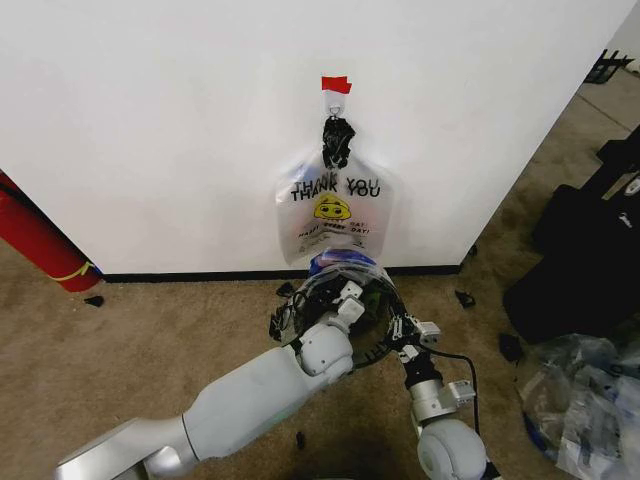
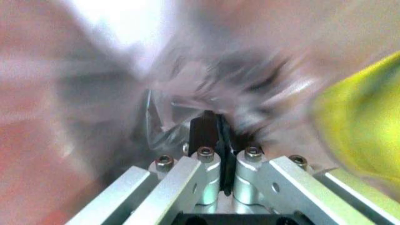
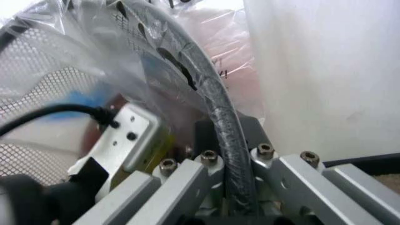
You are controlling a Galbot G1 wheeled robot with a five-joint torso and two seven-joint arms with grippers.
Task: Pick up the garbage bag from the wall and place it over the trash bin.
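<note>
fitting the thin see-through garbage bag with blue patches [image 1: 345,262] over the small black wire-mesh trash bin [image 1: 372,345] below the white wall [image 1: 150,120], left gripper [image 2: 220,136] pinched on plastic, right gripper [image 3: 218,136] clamped on film at the rim; likely needs spreading the remaining film around.

Premises present as a plain indoor test room rather than a furnished home. Evidence: a bare white wall [image 1: 150,120] with a black baseboard [image 1: 200,276], and worn beige carpet [image 1: 130,350] littered with small black scraps. A strip of red tape [image 1: 336,84] is stuck above a hung printed bag [image 1: 335,215]. Black equipment bags [image 1: 585,260] and crumpled plastic [image 1: 585,400] lie loose along the right side.
</note>
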